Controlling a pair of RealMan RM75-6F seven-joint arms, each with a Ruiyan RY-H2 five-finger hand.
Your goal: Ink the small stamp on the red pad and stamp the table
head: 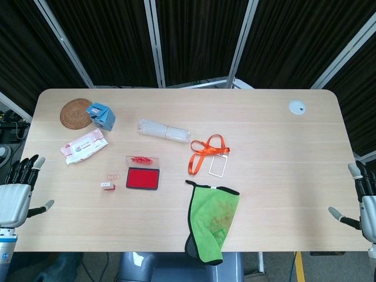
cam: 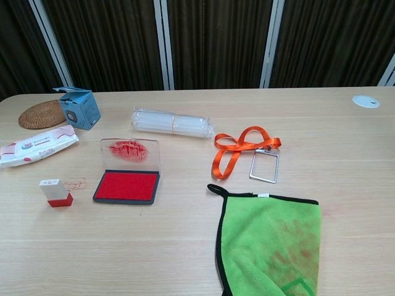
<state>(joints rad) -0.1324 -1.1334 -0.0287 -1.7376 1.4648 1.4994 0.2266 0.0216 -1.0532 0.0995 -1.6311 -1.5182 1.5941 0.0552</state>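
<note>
The small stamp (cam: pixel 56 192) stands upright on the table (head: pixel 282 141), just left of the red ink pad (cam: pixel 126 185) and apart from it. It has a clear body with a white label on top and a red base. Right beside it, between stamp and pad, a faint red outline (cam: pixel 74 183) marks the wood. The pad's clear lid (cam: pixel 130 154) stands open behind the red cushion, smeared with red ink.

The left hand (head: pixel 16 194) hovers at the table's left edge, fingers apart and holding nothing, well away from the stamp. The right hand (head: pixel 363 200) hovers at the right edge, also with its fingers spread and nothing in them; only part of it shows, so its palm is hard to judge. Neither hand appears in the chest view.

A green cloth (cam: pixel 270 243) with a black border lies near the front edge, stained reddish, and hangs over it in the head view. Behind it lies an orange lanyard (cam: pixel 241 148) with a clear badge holder (cam: pixel 265 165). Further back are a roll of clear plastic sleeves (cam: pixel 171 122), a blue box (cam: pixel 80 107) touching a round woven coaster (cam: pixel 40 115), and a pack of wet wipes (cam: pixel 36 145). A white round cap (cam: pixel 365 101) sits at the far right corner.
</note>
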